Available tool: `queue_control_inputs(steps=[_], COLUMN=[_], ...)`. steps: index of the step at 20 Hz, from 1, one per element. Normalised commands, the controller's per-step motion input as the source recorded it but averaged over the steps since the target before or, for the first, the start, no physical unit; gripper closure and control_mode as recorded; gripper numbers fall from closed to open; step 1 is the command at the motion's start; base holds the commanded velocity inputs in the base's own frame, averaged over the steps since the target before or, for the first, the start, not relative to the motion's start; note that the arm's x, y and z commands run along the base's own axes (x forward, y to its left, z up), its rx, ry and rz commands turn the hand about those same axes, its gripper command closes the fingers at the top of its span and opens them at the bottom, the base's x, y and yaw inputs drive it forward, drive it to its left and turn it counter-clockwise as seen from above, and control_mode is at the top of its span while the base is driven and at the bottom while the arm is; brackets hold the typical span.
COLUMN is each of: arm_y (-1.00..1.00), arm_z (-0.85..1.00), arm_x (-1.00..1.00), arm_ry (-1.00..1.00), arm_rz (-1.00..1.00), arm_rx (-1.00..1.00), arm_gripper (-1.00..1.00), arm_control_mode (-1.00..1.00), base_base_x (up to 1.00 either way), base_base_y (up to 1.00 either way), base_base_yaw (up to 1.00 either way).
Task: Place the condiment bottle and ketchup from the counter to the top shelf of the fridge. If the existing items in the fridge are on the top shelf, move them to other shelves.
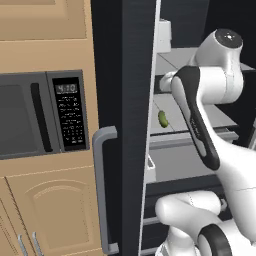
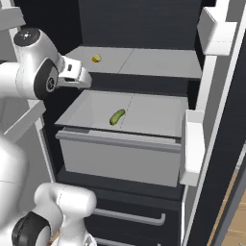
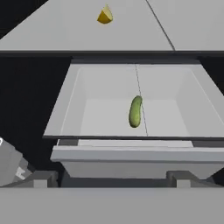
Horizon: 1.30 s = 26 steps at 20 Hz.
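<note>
The fridge (image 1: 125,75) stands open. The green pickle (image 3: 135,111) of the existing items lies alone on a flat see-through shelf above a light-grey drawer (image 3: 131,153), seen also in the base views as the pickle (image 2: 117,116) (image 1: 162,118). The yellow wedge (image 3: 105,15) (image 2: 96,58) rests on the flat grey shelf (image 2: 153,62) one level above. My gripper (image 3: 113,178) hangs open in front of and above the pickle's shelf, nothing between its fingertips (image 3: 41,179). The condiment bottle, ketchup and counter are out of view.
White door bins (image 2: 194,144) (image 2: 216,33) line the open right door. The black left door with its grey bar handle (image 1: 102,190) stands edge-on beside the arm. A microwave (image 1: 45,112) sits in tan cabinets at left. A dark drawer with handle (image 2: 129,216) lies below the light-grey drawer.
</note>
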Motion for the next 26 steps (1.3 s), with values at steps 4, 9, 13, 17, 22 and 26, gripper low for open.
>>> queue_control_inputs(steps=[4, 9, 13, 17, 22, 26], arm_y=[0.00, 0.00, 0.00, 0.00, 0.16, 0.25], arm_z=[0.33, 0.05, 0.00, 0.02, 0.00, 0.00], arm_x=[0.04, 0.41, 0.70, 0.74, 0.78, 0.72], arm_ry=[-0.07, -0.03, 0.00, 0.02, 0.03, 0.05], arm_rz=[-0.02, -0.01, 0.01, 0.05, 0.03, 0.00], arm_rx=[0.00, 0.00, 0.00, 0.00, 0.00, 0.00], arm_gripper=[-1.00, -1.00, -1.00, -1.00, -1.00, -1.00], arm_control_mode=[-1.00, -1.00, -1.00, -1.00, -1.00, -1.00], base_base_x=[0.00, 0.00, 0.00, 0.00, 0.00, 0.00], base_base_y=[0.00, 0.00, 0.00, 0.00, 0.00, 0.00], base_base_yaw=[0.00, 0.00, 0.00, 0.00, 0.00, 0.00])
